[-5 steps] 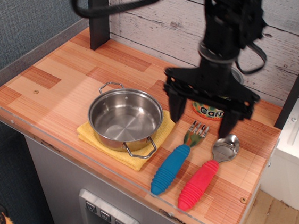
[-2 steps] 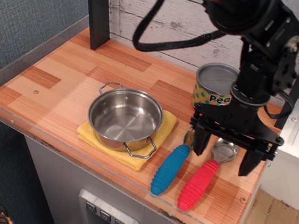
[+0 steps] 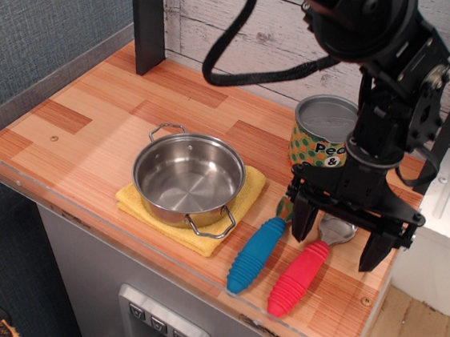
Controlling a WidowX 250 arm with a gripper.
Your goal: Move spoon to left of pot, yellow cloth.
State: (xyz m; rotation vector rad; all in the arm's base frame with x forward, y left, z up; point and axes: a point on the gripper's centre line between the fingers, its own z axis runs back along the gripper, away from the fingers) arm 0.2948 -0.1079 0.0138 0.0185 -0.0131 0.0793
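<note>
The spoon [image 3: 300,277] has a ribbed red handle and a silver bowl and lies at the front right of the counter. Its bowl is partly hidden behind my gripper. My gripper [image 3: 336,241] hangs open just over the spoon's bowl end, one finger [image 3: 303,219] on its left and one finger [image 3: 376,249] on its right. The steel pot [image 3: 188,177] stands on the yellow cloth [image 3: 194,228] in the middle of the counter, to the left of the spoon.
A blue-handled fork [image 3: 255,254] lies between the pot and the spoon. A "Peas & Carrots" can [image 3: 322,134] stands behind my gripper. A dark post [image 3: 148,17] rises at the back left. The counter's clear front edge [image 3: 196,288] lies close to the handles.
My gripper has swung from above the fork's head to the right and down over the spoon's bowl. It stays open. More of the can has come into view.
</note>
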